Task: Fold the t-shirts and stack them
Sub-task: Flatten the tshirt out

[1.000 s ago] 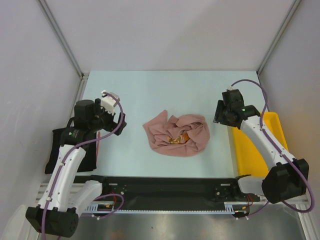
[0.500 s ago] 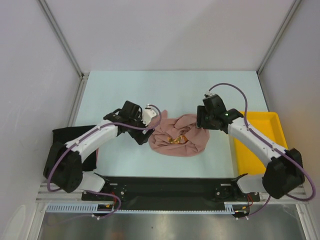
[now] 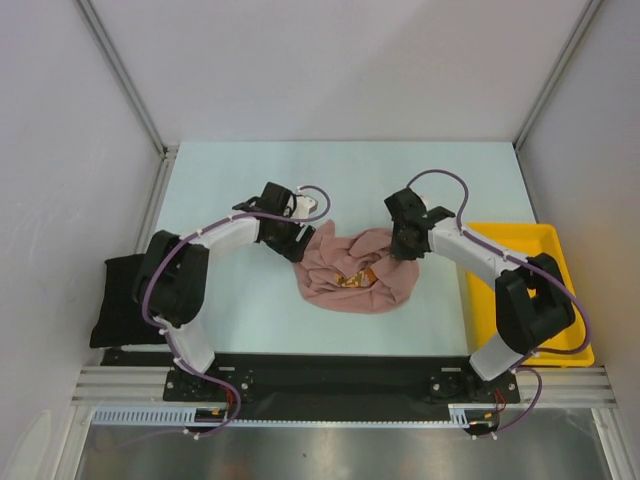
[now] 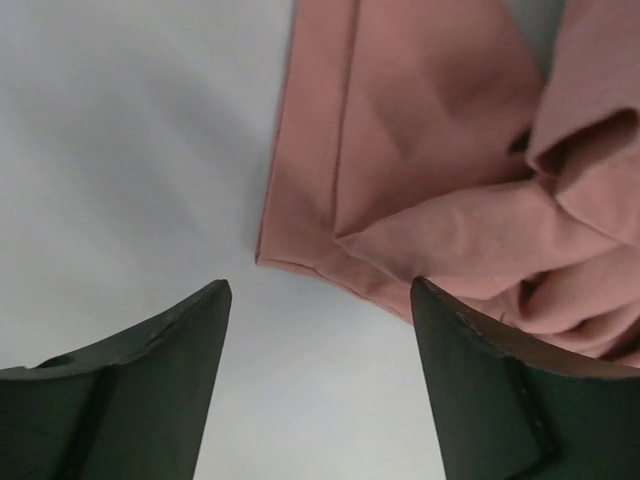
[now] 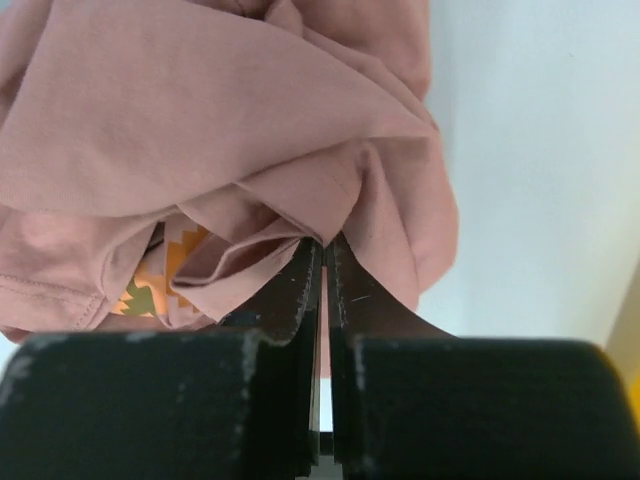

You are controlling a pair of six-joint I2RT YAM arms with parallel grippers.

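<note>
A dusty pink t-shirt (image 3: 355, 270) lies crumpled in the middle of the table, its brown-orange print (image 3: 355, 279) showing in a fold. My right gripper (image 3: 405, 245) is shut on a fold of the pink t-shirt (image 5: 230, 130) at its right edge; in the right wrist view the cloth bunches at the closed fingertips (image 5: 305, 262). My left gripper (image 3: 300, 238) stands open at the shirt's upper left corner; the left wrist view shows a hem corner of the pink t-shirt (image 4: 300, 245) just ahead of the jaws, with bare table between them. The black t-shirt (image 3: 125, 305) lies at the table's left edge.
A yellow plastic tray (image 3: 520, 290) sits at the right edge of the table, under the right arm's elbow. Grey walls close in the table on the left, back and right. The black base rail (image 3: 320, 375) runs along the near edge.
Both arms swung in from the sides to the pink t-shirt. The right gripper has closed on a fold at its right edge. The left gripper has come to the upper left corner, jaws narrowing slightly.
</note>
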